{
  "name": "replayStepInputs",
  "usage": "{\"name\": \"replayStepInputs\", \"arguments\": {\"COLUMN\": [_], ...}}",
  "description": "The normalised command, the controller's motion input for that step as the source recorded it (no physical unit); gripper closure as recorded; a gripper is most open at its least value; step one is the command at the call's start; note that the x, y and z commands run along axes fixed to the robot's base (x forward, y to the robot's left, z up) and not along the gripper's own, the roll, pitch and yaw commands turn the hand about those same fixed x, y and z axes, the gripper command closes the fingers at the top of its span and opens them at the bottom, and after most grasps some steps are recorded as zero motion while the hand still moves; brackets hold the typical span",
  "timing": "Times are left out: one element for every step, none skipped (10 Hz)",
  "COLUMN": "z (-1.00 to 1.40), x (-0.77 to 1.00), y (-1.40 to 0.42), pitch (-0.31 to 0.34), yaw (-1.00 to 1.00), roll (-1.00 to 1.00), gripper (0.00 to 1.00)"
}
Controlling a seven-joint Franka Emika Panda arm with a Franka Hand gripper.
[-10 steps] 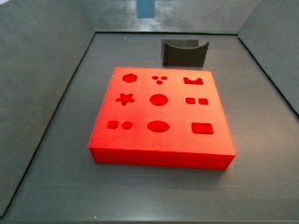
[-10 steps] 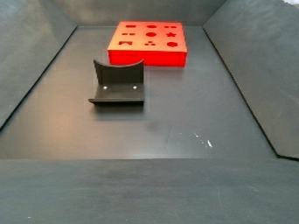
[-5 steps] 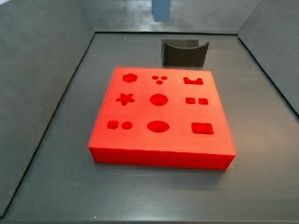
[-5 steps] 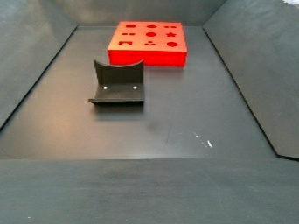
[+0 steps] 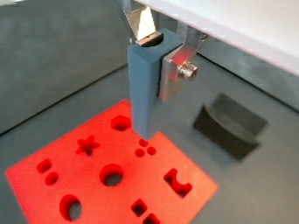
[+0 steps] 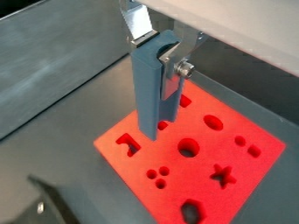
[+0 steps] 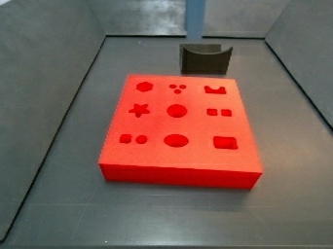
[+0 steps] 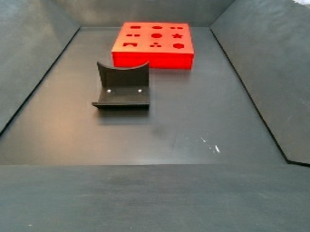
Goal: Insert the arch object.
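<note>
**Status of the arch object.** You can make out the arch object as the blue-grey bar held in the gripper. The only dark item is the fixture [image 7: 204, 56], which stands on the floor just beyond the 12 o'clock edge of the red board [image 7: 124, 160]. Nothing rests against it. The arch-shaped hole [image 7: 216, 89] lies near the board's 1 o'clock corner. It is empty, as both wrist views confirm [image 5: 177, 181].

**Gripper.** The gripper [image 5: 162, 79] hangs high above the board. A long blue-grey bar [image 5: 143, 87] is held between the silver finger plates [image 5: 176, 70] and points down at the three-dot holes [image 5: 142, 150]. In a side view only the tip of this bar [image 7: 196, 15] shows, at 12 o'clock above the fixture. No dark block is seen between the plates. The jaws are closed.

**Progress.** Judge the insertion as not begun. Aligning and seating the piece appear to remain.
</note>
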Motion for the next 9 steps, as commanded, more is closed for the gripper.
{"name": "replayStepInputs", "arguments": {"z": [-0.37, -0.37, -0.43, -0.45, -0.44, -0.42, -0.39, -0.34, -0.29], "x": [0.15, 0.22, 0.27, 0.27, 0.28, 0.29, 0.28, 0.21, 0.18], "y": [0.06, 0.11, 0.13, 0.13, 0.13, 0.14, 0.14, 0.09, 0.05], "pitch": [0.000, 0.000, 0.000, 0.000, 0.000, 0.000, 0.000, 0.000, 0.000], "yaw": [-0.96, -0.93, -0.91, -0.90, -0.90, -0.90, -0.90, -0.94, -0.95], "roll": [-0.02, -0.01, 0.00, 0.00, 0.00, 0.00, 0.00, -0.02, -0.04], "gripper": [1.00, 1.00, 1.00, 1.00, 1.00, 1.00, 1.00, 1.00, 1.00]}}
